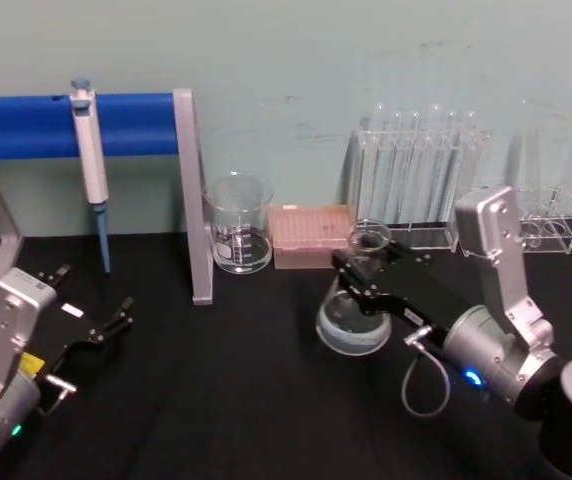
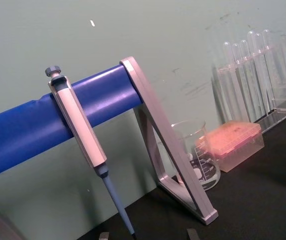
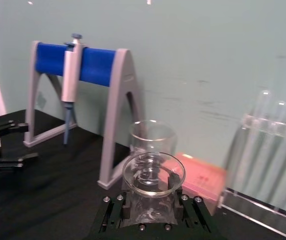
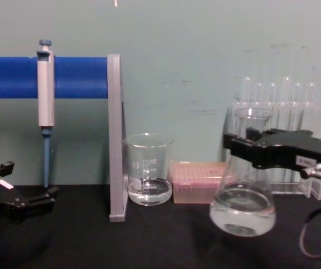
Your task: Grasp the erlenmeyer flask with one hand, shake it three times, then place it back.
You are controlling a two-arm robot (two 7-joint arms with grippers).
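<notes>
the right gripper (image 1: 364,266) reaches in from the counter's (image 1: 226,400) right edge, fingers clamped on the neck of the erlenmeyer flask (image 1: 351,325); the flask is right of the counter's middle, towards the back edge, just in front of the pink tip box (image 1: 309,235) and the test tube rack (image 1: 421,185); it leans a little, with clear liquid in its base; whether the base touches the counter i cannot tell; the left gripper (image 1: 94,292) lies parked near the front left corner, fingers apart; a beaker (image 1: 238,228) stands beside the box.
</notes>
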